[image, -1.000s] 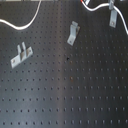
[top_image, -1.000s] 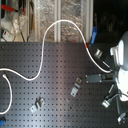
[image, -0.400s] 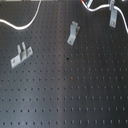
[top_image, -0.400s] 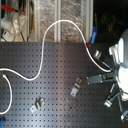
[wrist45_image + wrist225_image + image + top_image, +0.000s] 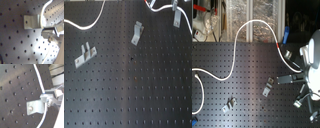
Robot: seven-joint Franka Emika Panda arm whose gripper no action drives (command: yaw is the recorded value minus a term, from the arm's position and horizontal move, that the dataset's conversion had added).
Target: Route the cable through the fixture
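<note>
I see the thin white cable [image 5: 242, 37] curving across the black perforated tabletop [image 5: 247, 95]. Hand [image 5: 51, 97] pinches it beside the small silver-grey metal strip fixture [image 5: 37, 106], touching it w/ cable.

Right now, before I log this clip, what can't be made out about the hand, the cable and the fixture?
- Hand: nothing unclear; both wrist views show its fingers shut on the cable.
- Cable: whether it sits in the fixture is unclear; the first exterior view's top edge cuts both.
- Cable end by the robot body: second exterior view, too small and blurred.
</note>
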